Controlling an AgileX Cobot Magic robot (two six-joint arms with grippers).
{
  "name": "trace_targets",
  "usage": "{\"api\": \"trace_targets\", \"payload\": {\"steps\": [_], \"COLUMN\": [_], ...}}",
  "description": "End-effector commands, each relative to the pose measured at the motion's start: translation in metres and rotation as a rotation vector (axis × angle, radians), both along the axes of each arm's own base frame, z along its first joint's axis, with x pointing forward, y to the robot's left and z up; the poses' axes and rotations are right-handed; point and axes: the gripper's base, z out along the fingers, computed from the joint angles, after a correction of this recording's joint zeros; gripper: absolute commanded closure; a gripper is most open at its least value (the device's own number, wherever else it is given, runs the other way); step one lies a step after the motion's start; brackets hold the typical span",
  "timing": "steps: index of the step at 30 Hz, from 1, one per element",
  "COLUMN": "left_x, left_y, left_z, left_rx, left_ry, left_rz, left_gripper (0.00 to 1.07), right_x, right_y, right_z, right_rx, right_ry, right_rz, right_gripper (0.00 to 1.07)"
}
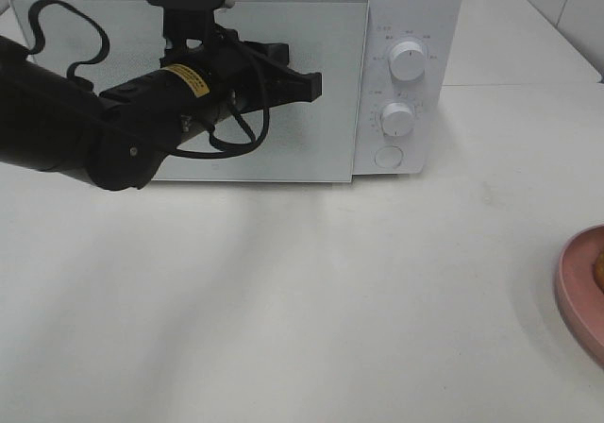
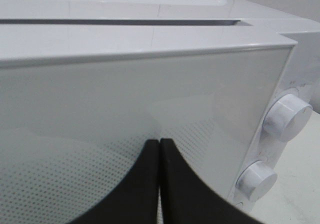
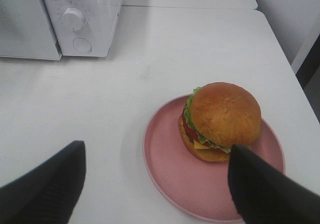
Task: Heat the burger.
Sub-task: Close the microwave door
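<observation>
- Exterior high view: a white microwave stands at the back of the white surface, its door slightly ajar.
- The left arm reaches in from the left edge and crosses in front of the door. Its left hand is clenched on nothing, its tip pointing toward the two knobs on the control panel, with a round button below them.
- A pink plate is cut off by the right edge of the view; only a sliver of the burger shows on it.
- Left wrist view: the two black fingers are pressed together, just in front of the dotted door glass. Both knobs show beside the door.
- Right wrist view: the right hand is released, its fingers spread wide, hovering over the near side of the plate and grasping nothing.
- The burger sits upright on the plate, well apart from the microwave.
</observation>
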Motion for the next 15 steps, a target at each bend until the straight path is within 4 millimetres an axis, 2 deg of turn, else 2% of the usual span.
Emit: {"api": "trace_targets", "payload": {"steps": [1, 9, 15], "left_x": [0.016, 0.031, 0.024], "left_y": [0.004, 0.012, 0.004], "left_z": [0.003, 0.006, 0.001], "left_rx": [-0.065, -0.078, -0.008], "left_ry": [0.005, -0.002, 0.052], "left_rz": [0.086, 0.123, 0.057], "left_gripper": [1.07, 1.07, 1.07], "right_x": [-0.003, -0.003, -0.003], "right_y": [0.0, 0.0, 0.0], "right_z": [0.0, 0.0, 0.0], "right_rx": [-0.015, -0.015, -0.015], "right_ry": [-0.037, -0.037, -0.037], "right_rz": [0.002, 0.002, 0.002], "right_gripper": [0.31, 0.31, 0.31]}}
